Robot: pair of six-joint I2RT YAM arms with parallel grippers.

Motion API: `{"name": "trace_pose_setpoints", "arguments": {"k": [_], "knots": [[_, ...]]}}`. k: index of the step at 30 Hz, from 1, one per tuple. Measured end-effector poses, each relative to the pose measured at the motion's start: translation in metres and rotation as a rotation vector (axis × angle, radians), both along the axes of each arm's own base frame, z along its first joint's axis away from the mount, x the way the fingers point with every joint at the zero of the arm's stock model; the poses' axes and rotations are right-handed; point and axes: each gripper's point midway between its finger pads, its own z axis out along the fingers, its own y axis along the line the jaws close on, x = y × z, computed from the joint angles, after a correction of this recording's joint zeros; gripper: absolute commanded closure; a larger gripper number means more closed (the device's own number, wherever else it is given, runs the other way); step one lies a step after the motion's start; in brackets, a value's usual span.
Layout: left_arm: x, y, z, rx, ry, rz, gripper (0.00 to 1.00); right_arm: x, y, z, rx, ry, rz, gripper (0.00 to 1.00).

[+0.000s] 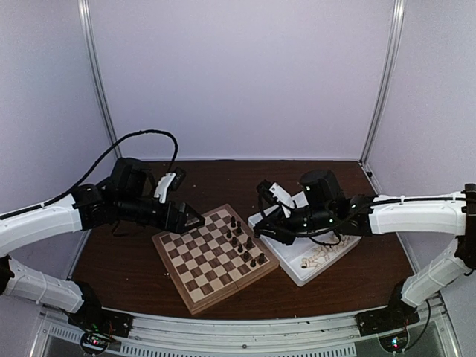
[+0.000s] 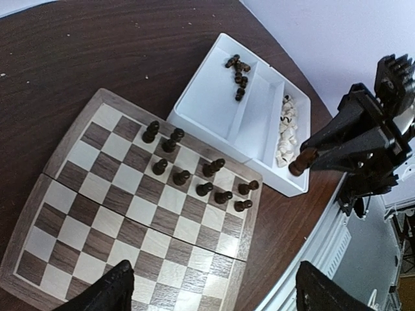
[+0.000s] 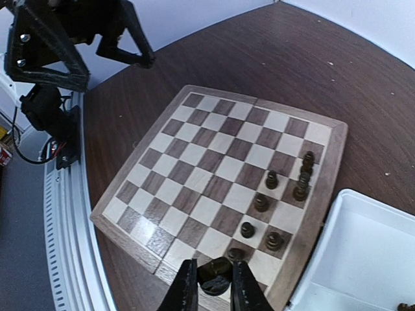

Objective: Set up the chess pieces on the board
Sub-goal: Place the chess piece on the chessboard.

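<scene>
The chessboard [image 1: 212, 260] lies at the table's middle, and shows in the left wrist view [image 2: 130, 214] and right wrist view [image 3: 194, 168]. Several dark chess pieces [image 1: 243, 242] stand in two rows along its tray-side edge [image 2: 194, 175] [image 3: 272, 214]. My right gripper [image 3: 215, 288] is shut on a dark piece [image 3: 217, 275], held above the board's near corner by the tray; it also shows in the left wrist view [image 2: 303, 162] and top view [image 1: 259, 230]. My left gripper [image 2: 217, 298] is open and empty, hovering over the board's far-left edge [image 1: 196, 221].
A white three-compartment tray [image 1: 331, 260] sits right of the board. One compartment holds a few dark pieces [image 2: 238, 74], another cream pieces [image 2: 285, 126]. A metal rail [image 1: 245, 327] runs along the table's near edge. Bare dark table [image 1: 223, 175] lies behind.
</scene>
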Motion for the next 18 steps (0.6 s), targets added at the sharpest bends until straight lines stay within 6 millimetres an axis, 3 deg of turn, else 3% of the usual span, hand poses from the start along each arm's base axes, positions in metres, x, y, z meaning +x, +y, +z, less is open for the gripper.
{"name": "trace_pose_setpoints", "arguments": {"k": [4, 8, 13, 18], "knots": [[-0.004, -0.006, 0.002, -0.039, 0.008, -0.027, 0.15, -0.027, 0.022, 0.008, 0.042, -0.001, 0.065, 0.9], [-0.009, 0.001, -0.009, -0.031, 0.027, -0.01, 0.15, -0.052, 0.046, 0.005, 0.042, -0.015, 0.111, 0.89], [-0.015, 0.016, -0.013, -0.027, 0.021, 0.034, 0.15, -0.086, 0.079, -0.02, -0.001, -0.066, 0.143, 0.9], [-0.024, 0.032, -0.015, -0.022, 0.01, 0.072, 0.15, -0.089, 0.1, -0.046, -0.017, -0.122, 0.102, 0.88]]}}
